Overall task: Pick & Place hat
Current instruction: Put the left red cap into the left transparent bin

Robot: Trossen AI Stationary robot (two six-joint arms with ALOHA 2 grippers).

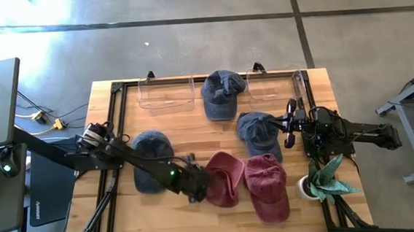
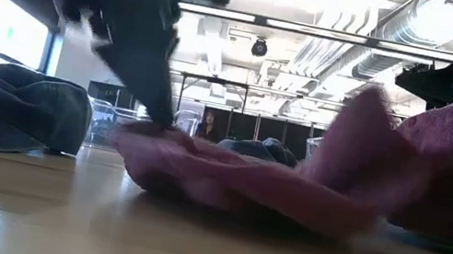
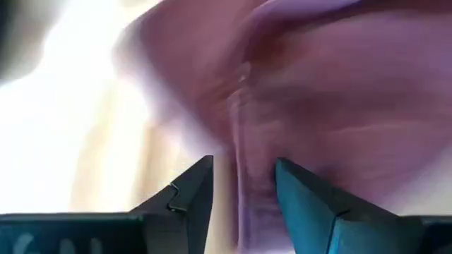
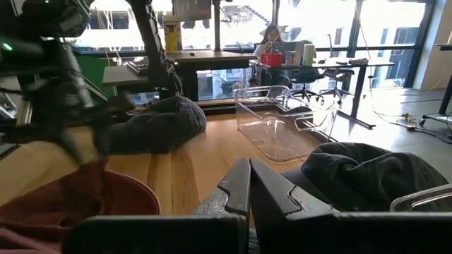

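Half-hidden left gripper [image 1: 199, 186], parted fingers astride the blurred maroon hat [image 1: 224, 178]; right gripper [image 1: 290, 128] clenched, empty.

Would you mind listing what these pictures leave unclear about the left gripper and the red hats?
- Left gripper: in the left wrist view the fingers straddle a fold of the red hat, but blur hides whether they touch it.
- Low view: motion smear hides the gripper's tips.
- High view: the arm covers the hat's left edge.
- Second red hat: cut off by the low view's right edge.

Bright daylight; window glare in low view; left wrist view motion-blurred.
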